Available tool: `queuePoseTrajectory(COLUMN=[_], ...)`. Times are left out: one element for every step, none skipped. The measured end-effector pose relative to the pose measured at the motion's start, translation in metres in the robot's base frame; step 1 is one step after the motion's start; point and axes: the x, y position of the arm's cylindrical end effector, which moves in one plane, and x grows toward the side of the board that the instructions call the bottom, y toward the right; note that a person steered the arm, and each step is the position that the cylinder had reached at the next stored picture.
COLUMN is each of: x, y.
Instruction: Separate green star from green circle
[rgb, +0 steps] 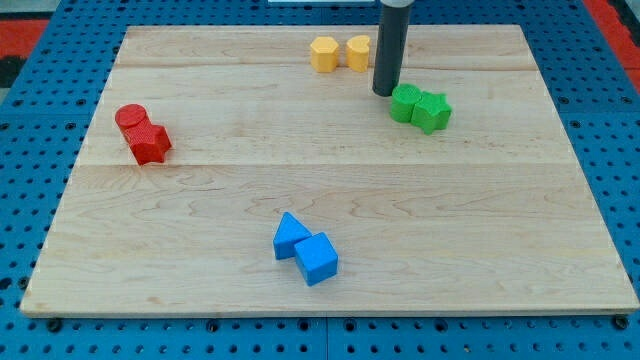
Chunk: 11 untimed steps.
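**Inspector:** State the position of the rod.

**Recorder:** The straight dark rod comes down from the view's top edge, right of centre. My tip (385, 93) rests on the pale wooden board (330, 180), just at the upper left of the green pair, close to or touching the nearer green block; contact cannot be confirmed.

**Inspector:** Fingers?

**Recorder:** The arm has none. It ends in the bare rod, so there is nothing to open, close or hold anything.

**Inspector:** The task's blocks?

**Recorder:** Both sit in the board's upper right area. The green round block, the circle (405, 103), lies on the left of the pair. The green star-shaped block (432, 111) lies on its right. The two are touching, side by side.

**Inspector:** Other items on the board?

**Recorder:** Two yellow blocks near the top edge, just left of the rod: a yellow faceted block (324, 54) and a yellow rounded block (358, 52) beside it, close together. On the left side, a red round block (131, 118) touching a red star-like block (151, 143) below it. In the lower centre, a blue triangular block (290, 236) touching a blue cube (317, 258) at its lower right.

**Inspector:** Surroundings?

**Recorder:** The board lies on a blue perforated table surface (30, 150).
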Motion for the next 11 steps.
queuePoseTrajectory(x=[0.009, 0.002, -0.028, -0.029, -0.031, -0.004, 0.04, 0.071, 0.09, 0.089, 0.083], y=[0.0, 0.0, 0.009, 0.036, 0.045, 0.045, 0.047, 0.049, 0.049, 0.049, 0.049])
